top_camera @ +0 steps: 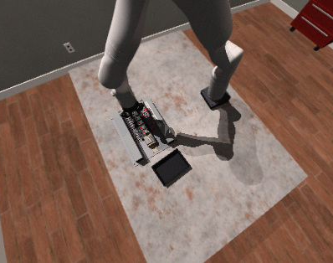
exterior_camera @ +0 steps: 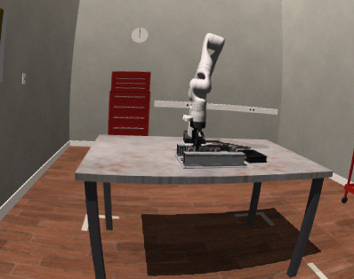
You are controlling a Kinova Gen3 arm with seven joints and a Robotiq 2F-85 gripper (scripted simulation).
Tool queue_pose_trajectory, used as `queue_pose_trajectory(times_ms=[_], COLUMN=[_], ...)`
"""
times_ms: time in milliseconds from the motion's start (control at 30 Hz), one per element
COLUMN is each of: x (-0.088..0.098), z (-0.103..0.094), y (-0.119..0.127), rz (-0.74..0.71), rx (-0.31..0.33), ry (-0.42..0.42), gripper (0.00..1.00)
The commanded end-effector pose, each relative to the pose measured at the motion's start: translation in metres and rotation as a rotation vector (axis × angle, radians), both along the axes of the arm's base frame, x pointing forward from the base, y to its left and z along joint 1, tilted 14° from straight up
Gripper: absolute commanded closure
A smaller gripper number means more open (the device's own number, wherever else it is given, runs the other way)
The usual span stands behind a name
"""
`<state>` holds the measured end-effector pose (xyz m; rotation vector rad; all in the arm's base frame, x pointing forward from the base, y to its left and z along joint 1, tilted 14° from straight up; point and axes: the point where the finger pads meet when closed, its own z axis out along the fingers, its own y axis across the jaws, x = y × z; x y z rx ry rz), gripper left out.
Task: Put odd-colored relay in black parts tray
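The white seven-joint arm (exterior_camera: 200,84) rises from its black base plate (top_camera: 215,99) on the mottled grey-white table top (top_camera: 201,201) and bends down over the grey rectangular relay panel (top_camera: 125,138). The black two-finger gripper (top_camera: 131,112) is lowered onto the end of the panel nearest the wall in the top view. Its fingers are closed part-way and are stopped against an object, so it has hold of something on the panel. At that position this is one of the small black relays (top_camera: 139,121), but the wrist hides the contact. Which relay it is cannot be told, and its button colour cannot be told either.

The relays stand in rows inside the panel. Several show red buttons. A yellowish spot (top_camera: 153,146) shows at the end of the panel nearest the tray; whether it is a button is unclear. None of the relays appears in the tray.

In the exterior view, the relay panel (exterior_camera: 213,158) lies on the table (exterior_camera: 138,160) with its long grey side wall facing the camera. It appears flat, with no visible tilt. The gripper (exterior_camera: 196,141) stands upright over its left end.

The black rectangular parts tray (top_camera: 171,167) sits just beside the panel's lower corner, close to it; whether the two touch is not clear. A red drawer cabinet (exterior_camera: 129,103) stands against the rear wall.
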<state>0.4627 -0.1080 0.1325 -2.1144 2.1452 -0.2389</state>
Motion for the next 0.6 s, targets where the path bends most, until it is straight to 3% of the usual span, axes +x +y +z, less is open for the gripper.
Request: queue_pose_trajectory(times_ms=[0,567], x=[0.0003,0.0001], z=[0.0011,0.0017], y=[-0.0001,-0.0001], rz=[0.0,0.001], rx=[0.0,-0.001], ry=[-0.022,-0.05], gripper=[1.0,1.0])
